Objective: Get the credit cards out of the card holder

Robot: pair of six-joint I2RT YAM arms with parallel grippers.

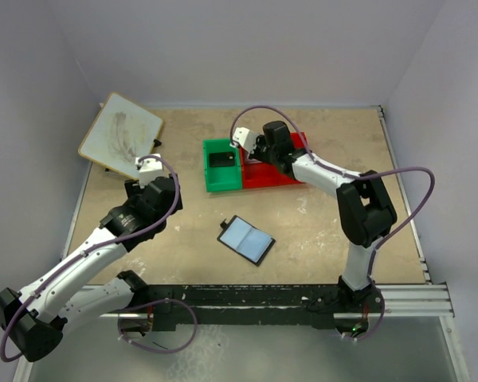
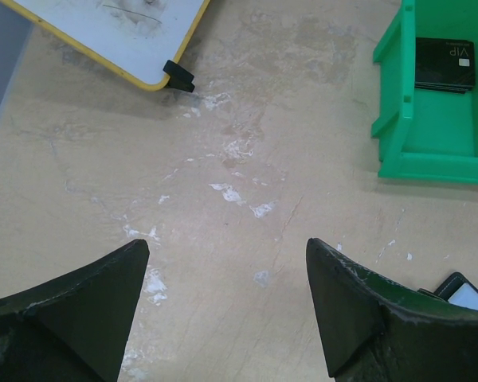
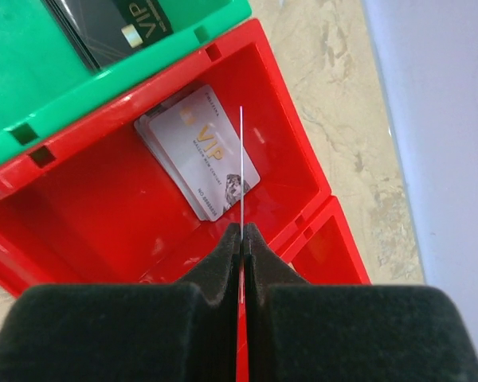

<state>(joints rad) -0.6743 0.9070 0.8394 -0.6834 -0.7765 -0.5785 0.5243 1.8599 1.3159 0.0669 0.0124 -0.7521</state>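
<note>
The card holder lies open on the table, pale blue inside up; one corner of it shows in the left wrist view. My right gripper is shut on a thin credit card seen edge-on, held above the red bin. Pale VIP cards lie stacked in that bin. Black VIP cards lie in the green bin. My left gripper hangs open over bare table, left of the holder, with nothing between its fingers.
The green bin and the red bin stand side by side at the back centre. A yellow-edged whiteboard with a black clip lies at the back left. Walls close in the table on three sides.
</note>
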